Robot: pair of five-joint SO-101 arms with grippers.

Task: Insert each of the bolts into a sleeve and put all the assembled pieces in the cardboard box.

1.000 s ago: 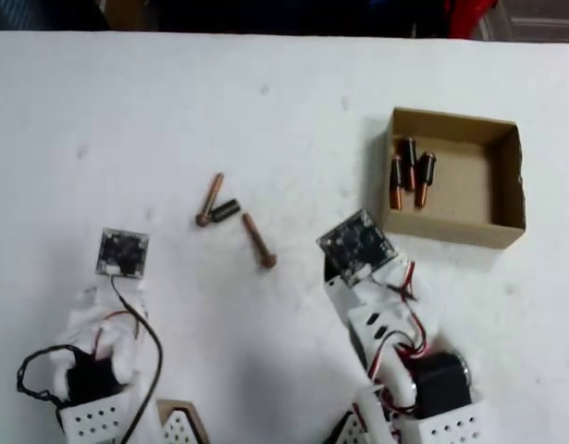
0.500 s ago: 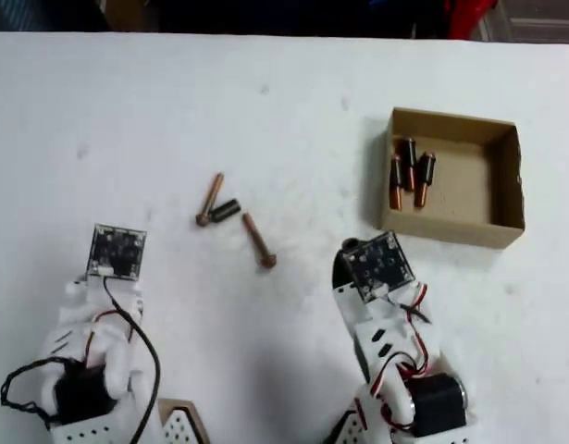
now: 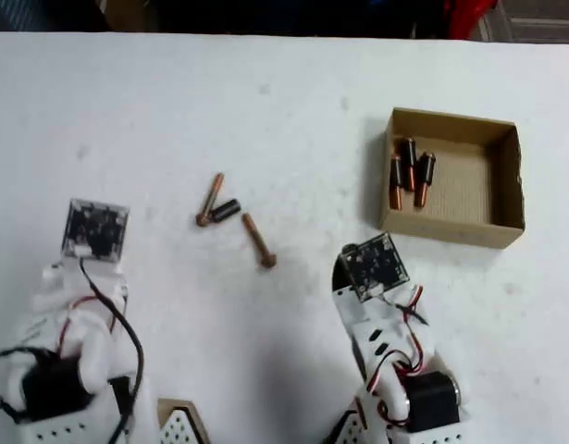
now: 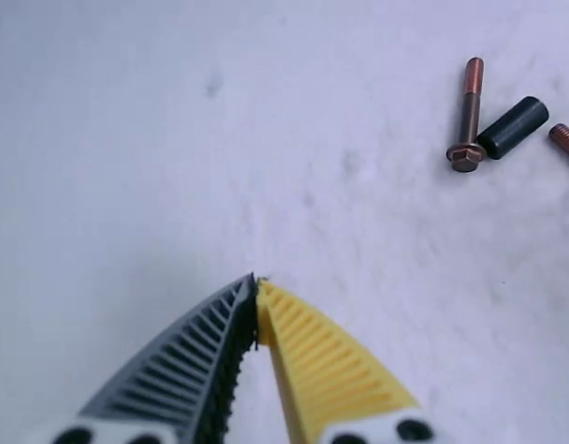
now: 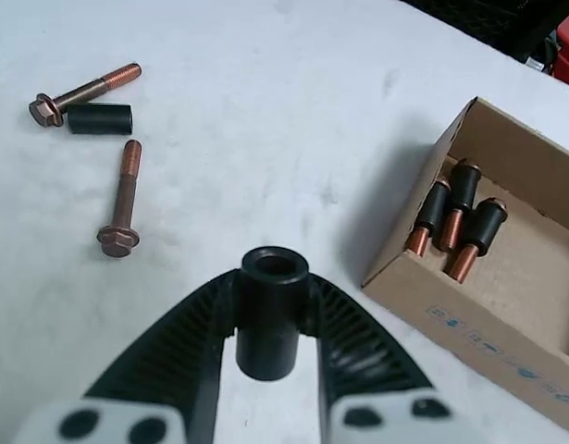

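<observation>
Two copper bolts (image 3: 209, 200) (image 3: 258, 241) and a loose black sleeve (image 3: 226, 210) lie mid-table. The cardboard box (image 3: 448, 228) at the right holds three assembled pieces (image 3: 410, 171). My right gripper (image 5: 270, 310) is shut on a second black sleeve (image 5: 273, 277), held upright with its bore facing up, between the near bolt (image 5: 124, 199) and the box (image 5: 469, 314). My left gripper (image 4: 256, 282) is shut with nothing in it, above bare table to the left of the far bolt (image 4: 470, 116) and loose sleeve (image 4: 513, 128).
The white table (image 3: 265, 102) has bare surface across its far half and left side. A small tan piece (image 3: 178, 421) sits at the near edge between the two arm bases. Dark clutter lies beyond the far edge.
The left arm has swung left and a little farther out over the table. The right arm has drawn back toward its base and slightly right, the sleeve still in its gripper.
</observation>
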